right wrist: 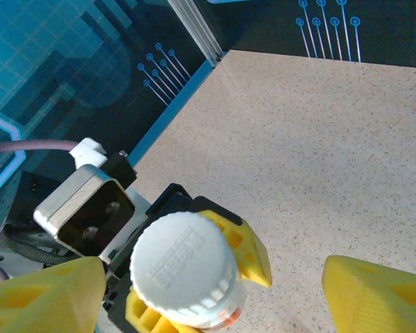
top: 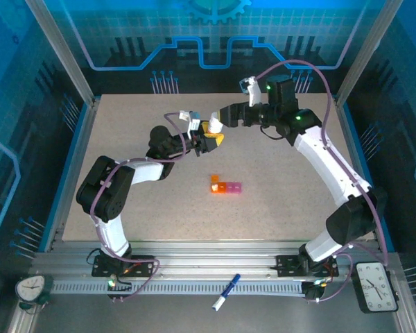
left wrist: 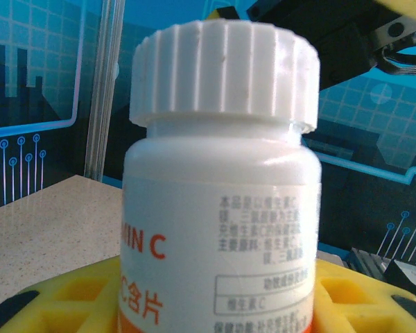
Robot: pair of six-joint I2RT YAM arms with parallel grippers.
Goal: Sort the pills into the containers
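A white pill bottle (left wrist: 222, 208) with a ribbed white cap (right wrist: 182, 269) and orange lower part stands upright in my left gripper (left wrist: 215, 305), whose yellow fingers (right wrist: 248, 251) are shut on its body. It is held above the back middle of the table (top: 213, 129). My right gripper (right wrist: 211, 272) hovers over the cap, open, its yellow fingers (right wrist: 45, 298) wide apart on either side and clear of it. The containers (top: 226, 186), a short orange and pink strip, lie mid-table in front of both grippers. The pills are hidden.
A small orange lid or cell (top: 214, 178) sticks up at the strip's left end. A blue and white pen (top: 225, 291) lies on the front rail between two clocks (top: 31, 288). Metal frame posts (top: 59, 48) and blue walls bound the speckled table (top: 298, 208).
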